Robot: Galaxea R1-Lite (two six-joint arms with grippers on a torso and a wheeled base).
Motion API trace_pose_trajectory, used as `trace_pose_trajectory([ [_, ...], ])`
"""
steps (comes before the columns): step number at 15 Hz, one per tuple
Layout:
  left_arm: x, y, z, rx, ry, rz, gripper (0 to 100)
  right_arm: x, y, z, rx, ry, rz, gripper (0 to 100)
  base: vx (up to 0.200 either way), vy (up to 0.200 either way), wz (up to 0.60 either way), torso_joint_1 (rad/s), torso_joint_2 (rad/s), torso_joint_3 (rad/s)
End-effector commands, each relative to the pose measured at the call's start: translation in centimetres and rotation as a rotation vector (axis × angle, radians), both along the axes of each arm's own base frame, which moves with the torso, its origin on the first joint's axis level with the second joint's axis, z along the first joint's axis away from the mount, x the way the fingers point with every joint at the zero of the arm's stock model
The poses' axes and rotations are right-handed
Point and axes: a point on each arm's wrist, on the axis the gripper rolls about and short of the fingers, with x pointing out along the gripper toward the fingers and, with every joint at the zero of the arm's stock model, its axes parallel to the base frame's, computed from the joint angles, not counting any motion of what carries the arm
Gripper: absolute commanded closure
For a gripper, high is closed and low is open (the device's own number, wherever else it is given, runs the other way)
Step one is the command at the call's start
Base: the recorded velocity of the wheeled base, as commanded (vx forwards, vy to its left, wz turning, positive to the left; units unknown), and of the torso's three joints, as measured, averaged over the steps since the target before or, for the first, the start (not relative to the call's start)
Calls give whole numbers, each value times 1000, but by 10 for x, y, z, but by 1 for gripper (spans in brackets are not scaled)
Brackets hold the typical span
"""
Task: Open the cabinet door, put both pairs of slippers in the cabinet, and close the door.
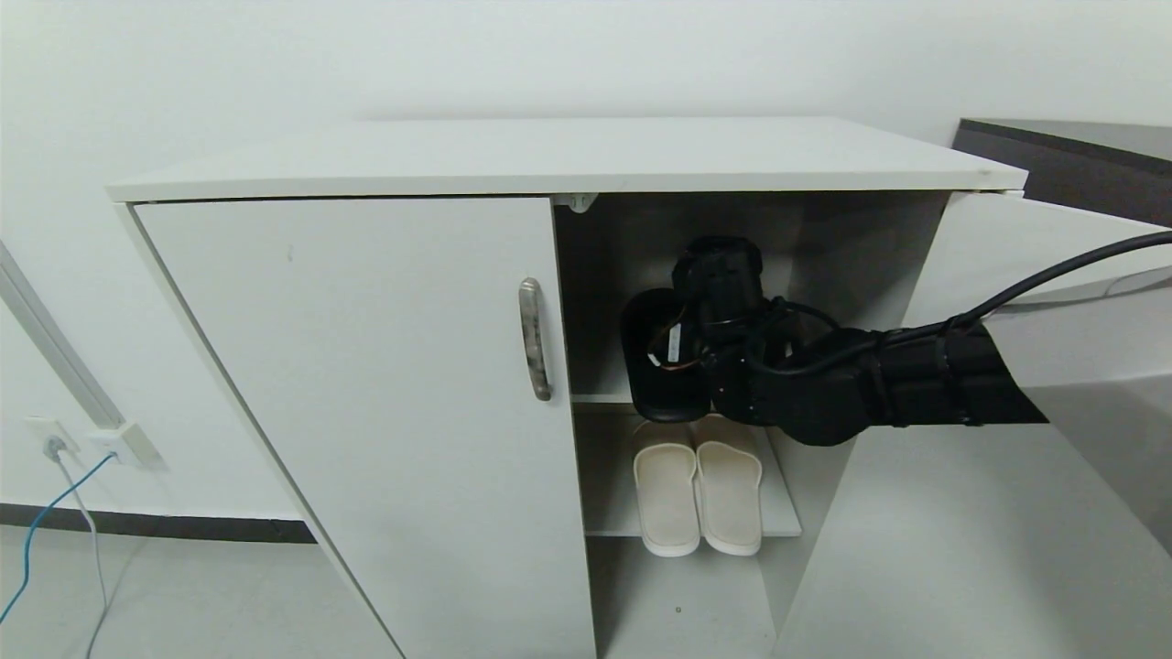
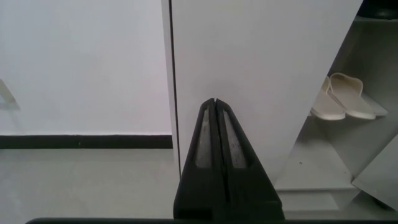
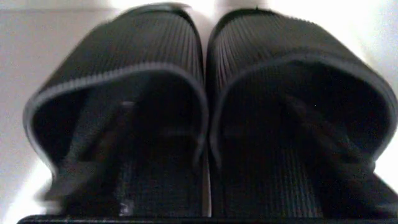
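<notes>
Mid-frame, inside the smooth white cabinet [image 1: 568, 156], the right gripper [image 1: 707, 362] has its jaws wide open at the ribbed black slippers [image 1: 652, 366] in the upper compartment [image 1: 600, 302]. Rounded cream slippers [image 1: 698, 485] lie paired on the shelf [image 1: 604, 513] below. The left gripper [image 2: 215, 109] has its jaws pressed together, empty.

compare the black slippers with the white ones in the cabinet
Colour: the black slippers are dark and ribbed, the white slippers pale and smooth. Level: the black slippers are at the upper shelf, the white slippers one shelf lower. State: the black slippers are at the open right gripper, the white slippers lie flat and free. Both are pairs set side by side in the cabinet.
</notes>
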Motion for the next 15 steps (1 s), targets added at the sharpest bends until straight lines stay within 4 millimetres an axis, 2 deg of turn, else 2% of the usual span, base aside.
trace_pose_trajectory([
  [1,0,0,0,-1,0,1,100,-16,-4,12,6,-7,14,0,0,0,0,0,0,0],
  [7,0,0,0,-1,0,1,100,-71,-17,19,31,-25,74,0,0,0,0,0,0,0],
  [11,0,0,0,-1,1,1,100,-103,-26,14,29,-28,121,0,0,0,0,0,0,0],
  [13,0,0,0,-2,0,1,100,-116,-29,13,31,-30,144,0,-200,0,0,0,0,-2],
  [15,0,0,0,-1,0,1,100,-120,-29,13,31,-28,153,0,-200,0,0,5,5,2],
])
